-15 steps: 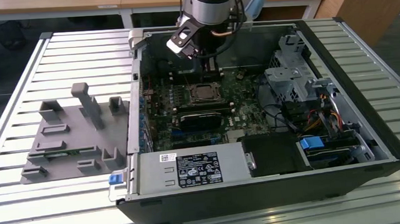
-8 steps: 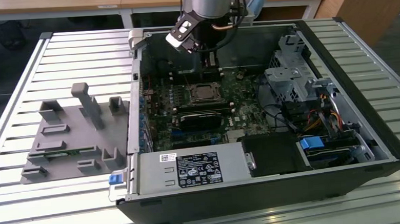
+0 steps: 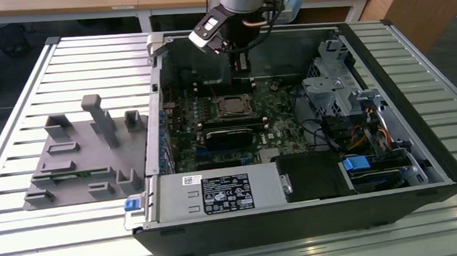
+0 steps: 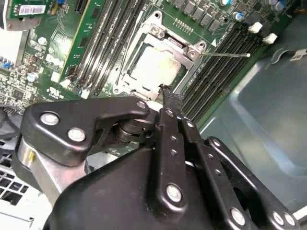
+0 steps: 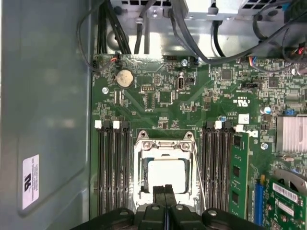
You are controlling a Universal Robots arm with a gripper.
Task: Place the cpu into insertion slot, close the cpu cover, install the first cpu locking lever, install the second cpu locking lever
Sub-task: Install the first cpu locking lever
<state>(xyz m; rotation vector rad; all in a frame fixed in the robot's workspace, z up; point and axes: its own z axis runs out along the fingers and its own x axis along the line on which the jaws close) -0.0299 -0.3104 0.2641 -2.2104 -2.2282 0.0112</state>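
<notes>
The cpu (image 5: 166,175) lies in the motherboard socket with its silver top (image 4: 156,67) showing. The cpu cover (image 5: 165,143) is a silver frame lying flat around it (image 4: 169,42). A thin wire locking lever (image 4: 225,54) sticks out sideways over the memory slots and runs beside the socket (image 5: 196,175). My gripper (image 5: 165,190) is shut with nothing between its fingers, its tips (image 4: 166,91) just above the socket's near edge. In the exterior view the gripper (image 3: 241,73) hangs inside the open case, just behind the socket (image 3: 231,106).
The black computer case (image 3: 418,171) lies open on a slatted metal table (image 3: 68,66). Memory slots (image 5: 111,167) flank the socket. A silver heatsink (image 3: 229,137), cables (image 5: 192,43) and drive cages (image 3: 332,93) crowd the case. A grey fixture (image 3: 81,153) sits at the exterior view's left.
</notes>
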